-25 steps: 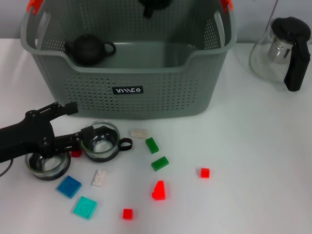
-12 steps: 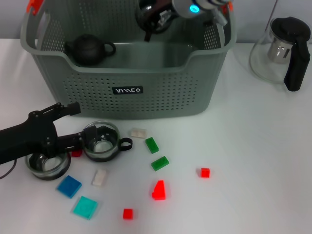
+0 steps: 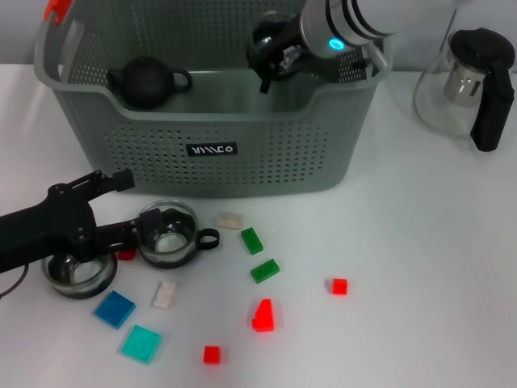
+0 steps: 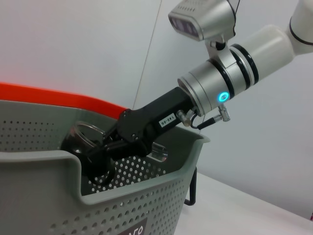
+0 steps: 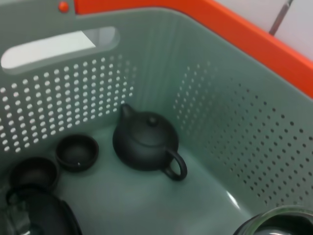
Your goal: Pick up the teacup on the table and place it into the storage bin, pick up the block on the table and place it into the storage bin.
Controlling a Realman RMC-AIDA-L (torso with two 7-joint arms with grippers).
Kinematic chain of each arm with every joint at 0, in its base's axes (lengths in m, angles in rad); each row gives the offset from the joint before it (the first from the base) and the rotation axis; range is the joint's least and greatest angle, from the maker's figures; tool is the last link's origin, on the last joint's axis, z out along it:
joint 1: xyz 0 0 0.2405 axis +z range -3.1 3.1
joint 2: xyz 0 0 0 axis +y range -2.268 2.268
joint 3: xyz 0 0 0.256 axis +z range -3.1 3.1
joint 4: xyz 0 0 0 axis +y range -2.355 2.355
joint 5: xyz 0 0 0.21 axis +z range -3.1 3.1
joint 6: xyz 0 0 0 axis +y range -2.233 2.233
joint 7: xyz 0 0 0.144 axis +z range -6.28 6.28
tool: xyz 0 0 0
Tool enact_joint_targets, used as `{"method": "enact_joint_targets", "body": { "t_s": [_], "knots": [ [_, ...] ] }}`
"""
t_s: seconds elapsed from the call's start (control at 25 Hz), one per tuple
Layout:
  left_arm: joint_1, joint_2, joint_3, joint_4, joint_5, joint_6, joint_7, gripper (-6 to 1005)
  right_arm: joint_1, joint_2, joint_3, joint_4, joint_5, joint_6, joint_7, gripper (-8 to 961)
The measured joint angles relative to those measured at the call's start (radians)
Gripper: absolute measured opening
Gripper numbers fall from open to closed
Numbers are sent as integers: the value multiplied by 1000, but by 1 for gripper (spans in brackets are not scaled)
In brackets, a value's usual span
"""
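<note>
The grey-green storage bin [image 3: 242, 174] stands at the back of the table. My right gripper [image 3: 275, 55] reaches into the bin from the right and is shut on a glass teacup [image 3: 266, 39], held above the bin's floor. The left wrist view shows this gripper [image 4: 105, 147] and its teacup [image 4: 88, 142]; the cup's rim [image 5: 276, 220] shows in the right wrist view. My left gripper [image 3: 128, 204] is open, held above the table at the left, beside a second glass teacup [image 3: 168, 234]. A third teacup [image 3: 77, 275] sits under the left arm. Several blocks lie in front, among them a green block [image 3: 252, 240] and a red block [image 3: 262, 315].
A black teapot [image 3: 147, 81] sits in the bin's left corner, and also shows in the right wrist view [image 5: 146, 142] next to small dark cups [image 5: 77, 152]. A glass kettle with a black handle [image 3: 468, 81] stands at the back right. Blue [image 3: 114, 309] and teal [image 3: 141, 343] tiles lie front left.
My right arm has come into view from the top and moved right and down into the bin with the teacup. The left arm has barely moved.
</note>
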State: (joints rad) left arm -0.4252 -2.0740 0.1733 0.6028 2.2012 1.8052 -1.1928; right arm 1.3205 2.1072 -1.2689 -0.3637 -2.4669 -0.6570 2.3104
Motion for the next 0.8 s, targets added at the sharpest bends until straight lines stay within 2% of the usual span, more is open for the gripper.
{"method": "enact_joint_targets", "body": {
  "t_s": [0.52,0.8],
  "knots": [
    [0,-1,0,0,0,-3,-2,917,0,-7,-2,-6,-11,-42,-4,61],
    [-1,-2,0,0,-2,-5,-1,917,1,-8,-2,-16,-12,-47,-3,308]
  ]
}}
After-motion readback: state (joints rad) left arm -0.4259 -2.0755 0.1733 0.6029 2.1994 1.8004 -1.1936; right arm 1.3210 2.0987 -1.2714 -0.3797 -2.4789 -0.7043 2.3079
